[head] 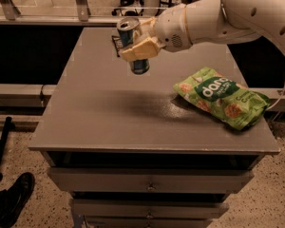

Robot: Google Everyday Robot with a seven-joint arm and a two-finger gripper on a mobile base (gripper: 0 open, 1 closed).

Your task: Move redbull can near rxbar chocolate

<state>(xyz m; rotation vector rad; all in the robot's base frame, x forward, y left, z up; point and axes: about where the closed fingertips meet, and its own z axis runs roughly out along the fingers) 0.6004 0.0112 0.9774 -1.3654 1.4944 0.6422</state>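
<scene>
- Camera view looks down on a grey table [109, 122] with drawers [149, 180] underneath.
- The gripper [136, 49] is over the far middle of the table, on the end of a fat white arm [237, 13] coming in from the upper right.
- Its pale yellowish fingers [143, 48] are clamped around the middle of the redbull can [139, 66], so the claw is only as wide as the can.
- The can is up off the tabletop and tilted, silver top leaning left.
- The rxbar chocolate [116, 44] is a dark sliver peeking out just behind the can, mostly hidden, near the table's far edge.
- A green snack bag [223, 98] lies flat on the right side, well apart from the can.
- A black shoe [12, 199] is on the floor, bottom left.
</scene>
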